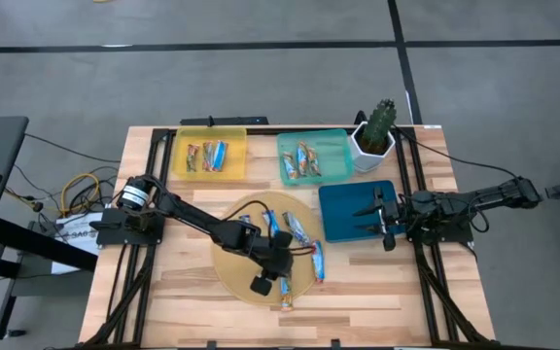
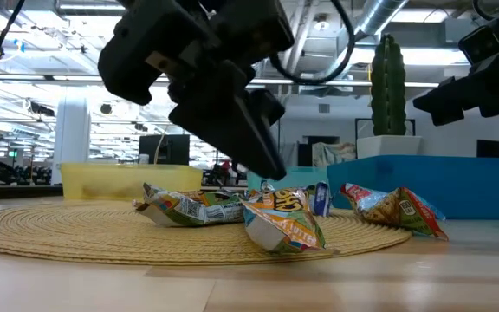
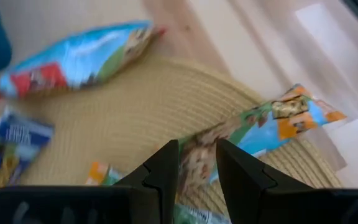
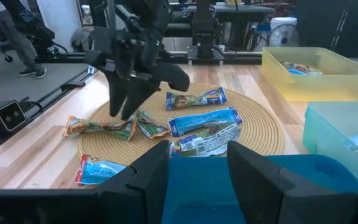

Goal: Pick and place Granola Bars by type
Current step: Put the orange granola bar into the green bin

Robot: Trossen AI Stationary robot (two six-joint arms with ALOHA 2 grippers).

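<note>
Several granola bars lie on a round woven mat [image 1: 236,258] in the middle of the table. My left gripper [image 3: 197,155] slants down over the mat's near edge, open by a narrow gap. Its fingers stand on either side of one end of an orange-and-green bar [image 3: 272,121], which lies flat on the mat's rim [image 1: 286,294]. Blue-and-white bars [image 1: 316,261] lie close by. My right gripper [image 1: 385,222] hangs open and still over the blue tray [image 1: 348,199], holding nothing. My left gripper has its fingertips [image 3: 166,165] beside the orange-and-green bar's end [image 3: 197,146], slanting down from the table's left. I cannot tell whether they touch the wrapper. The bar lies on the mat.
A yellow tray [image 1: 236,154] and a teal tray [image 1: 336,156] at the far side each hold a few bars. A cactus in a white pot [image 1: 375,136] stands at the far right, beside the teal tray. Bare wood lies along the table's near edge.
</note>
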